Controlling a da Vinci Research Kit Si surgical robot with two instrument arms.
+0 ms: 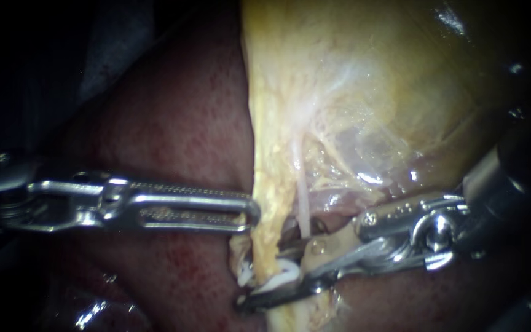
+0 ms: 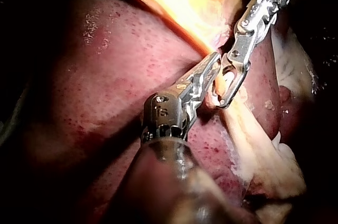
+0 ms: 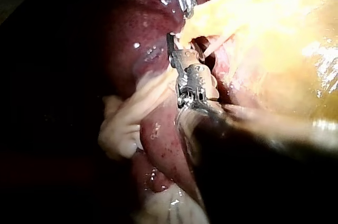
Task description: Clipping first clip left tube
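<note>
liver [image 1: 179, 110] dark red, speckled | gallbladder [image 1: 364, 80] yellow, pale-streaked | clip [image 1: 281, 280] probably white

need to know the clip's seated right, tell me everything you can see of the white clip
The white clip is a small, glossy, plastic-looking piece bent into a curve. It sits in the tool of the right instrument, held between jaws that stand apart: one leg lies along the lower jaw, the bend rises to the upper. It hooks around the yellowish left tube low down, with dark red liver behind. Whether its legs have latched cannot be told.
</note>
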